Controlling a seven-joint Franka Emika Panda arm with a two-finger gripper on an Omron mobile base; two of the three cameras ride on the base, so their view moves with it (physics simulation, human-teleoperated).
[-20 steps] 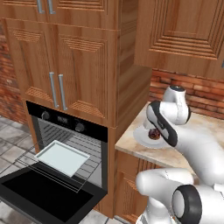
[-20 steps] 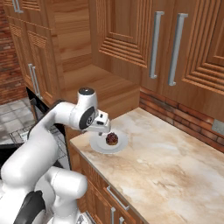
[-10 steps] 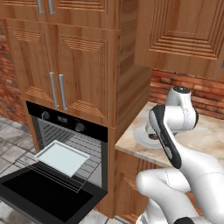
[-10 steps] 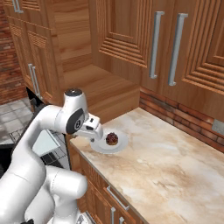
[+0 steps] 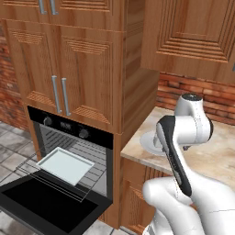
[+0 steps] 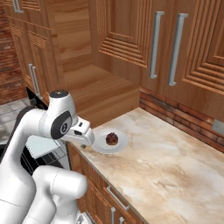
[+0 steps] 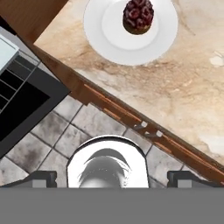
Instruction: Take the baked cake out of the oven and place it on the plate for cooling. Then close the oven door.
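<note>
The cake [image 7: 138,15] sits on the plate [image 7: 98,33], a small dark lump on the white dish near the front edge of the counter [image 6: 175,166]; the first half of the task looks done. The gripper [image 7: 109,177] hangs above the counter's edge with its jaws released and spread wide, grasping nothing, the plate ahead of it and tiled floor [image 7: 78,131] below. What remains, by my judgement, is the oven door [image 5: 46,206]; it lies folded down and open beneath the oven [image 5: 75,147], with the pale tray [image 5: 64,165] drawn out on its wire rack [image 5: 87,190]. To do this well, the arm should swing clear of the plate without brushing it, then drop low to the door's outer edge; whether the rack and tray would block the door I cannot tell; a steady upward push from under the far lip, following the hinge's arc, should seat it shut; hooking the handle would serve too.
</note>
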